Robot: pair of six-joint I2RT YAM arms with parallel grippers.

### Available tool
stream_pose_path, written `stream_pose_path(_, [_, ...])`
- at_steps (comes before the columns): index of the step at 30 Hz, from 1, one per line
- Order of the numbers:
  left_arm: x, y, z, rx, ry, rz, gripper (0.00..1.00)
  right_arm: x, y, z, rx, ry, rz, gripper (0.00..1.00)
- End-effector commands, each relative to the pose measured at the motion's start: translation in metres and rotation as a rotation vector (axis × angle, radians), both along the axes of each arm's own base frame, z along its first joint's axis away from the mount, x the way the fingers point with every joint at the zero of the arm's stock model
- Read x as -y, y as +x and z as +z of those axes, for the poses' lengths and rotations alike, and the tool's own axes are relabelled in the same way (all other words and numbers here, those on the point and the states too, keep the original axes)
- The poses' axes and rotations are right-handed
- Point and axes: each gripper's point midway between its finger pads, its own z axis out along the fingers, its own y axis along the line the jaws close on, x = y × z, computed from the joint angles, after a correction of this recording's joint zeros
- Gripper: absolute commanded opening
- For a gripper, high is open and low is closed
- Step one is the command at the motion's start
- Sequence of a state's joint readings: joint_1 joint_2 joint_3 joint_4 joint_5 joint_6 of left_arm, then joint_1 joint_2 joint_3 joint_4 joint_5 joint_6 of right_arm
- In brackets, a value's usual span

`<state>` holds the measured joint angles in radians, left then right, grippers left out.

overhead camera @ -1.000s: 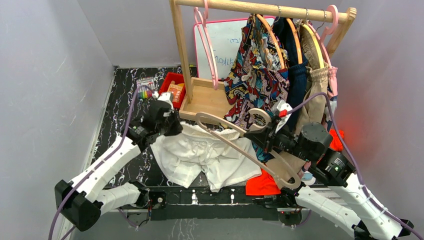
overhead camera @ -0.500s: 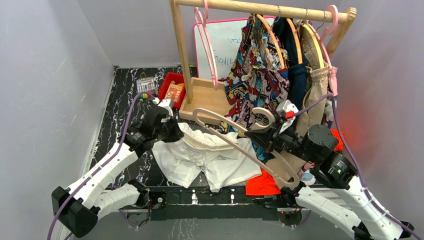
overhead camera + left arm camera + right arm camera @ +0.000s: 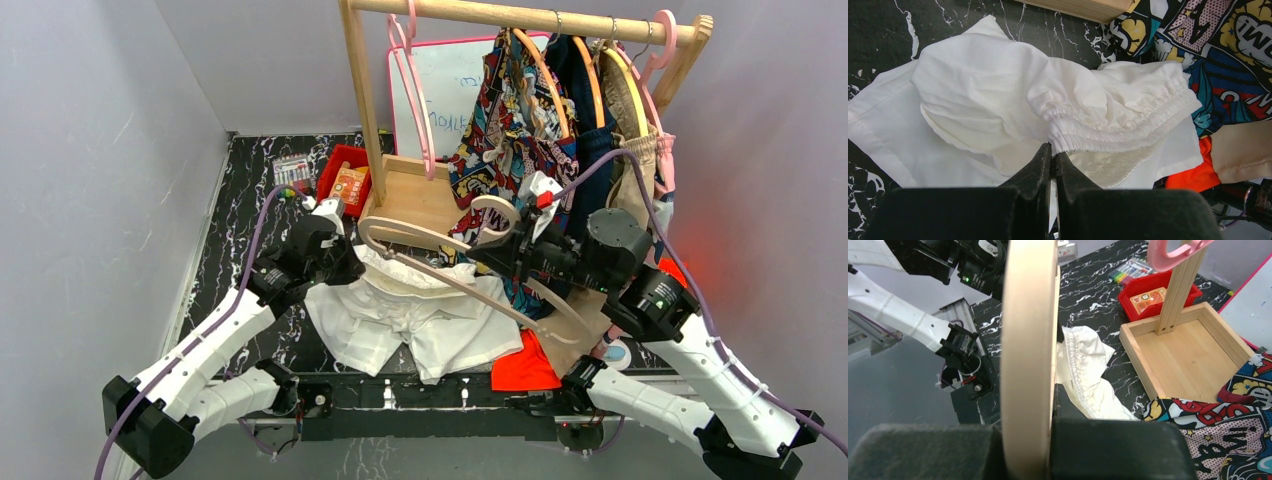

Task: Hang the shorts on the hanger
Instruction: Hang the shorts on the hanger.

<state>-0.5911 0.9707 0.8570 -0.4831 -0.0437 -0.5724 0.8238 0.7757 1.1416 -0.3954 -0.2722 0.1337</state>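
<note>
The white shorts (image 3: 400, 315) lie on the black marbled table, legs toward the near edge. My left gripper (image 3: 345, 262) is shut on the gathered waistband (image 3: 1108, 135) at its left end and lifts it a little off the table; the shorts fill the left wrist view (image 3: 978, 95). My right gripper (image 3: 512, 252) is shut on the cream-beige hanger (image 3: 430, 240) near its hook (image 3: 492, 215). The hanger's left arm reaches over the raised waistband. In the right wrist view the hanger (image 3: 1029, 340) is a wide band between the jaws, with the shorts (image 3: 1080, 365) behind it.
A wooden rack with a tray base (image 3: 415, 195) stands behind, hung with a comic-print garment (image 3: 515, 150), dark and tan clothes and pink hangers (image 3: 410, 70). A red bin (image 3: 345, 175) and markers (image 3: 291, 170) sit at the back left. An orange cloth (image 3: 525, 368) lies near the front edge.
My right gripper has carried the hanger to the left and toward the rack, so its left arm now lies over the waistband. My left gripper has drawn the waistband slightly toward the near edge.
</note>
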Motion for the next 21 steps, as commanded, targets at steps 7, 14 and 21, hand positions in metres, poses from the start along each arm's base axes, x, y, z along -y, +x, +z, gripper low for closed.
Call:
stream_pose_path(7, [-0.019,-0.001,-0.016,0.017,0.057,0.064,0.00,0.009,0.010,-0.039,0.029,-0.086,-0.054,0.00])
stream_pose_path(14, [-0.018,0.002,-0.015,0.013,0.066,0.060,0.00,0.010,0.004,-0.061,0.005,-0.111,-0.026,0.00])
stream_pose_path(21, [-0.016,0.005,-0.007,0.024,0.065,0.055,0.00,0.001,-0.006,-0.064,-0.010,-0.110,0.054,0.00])
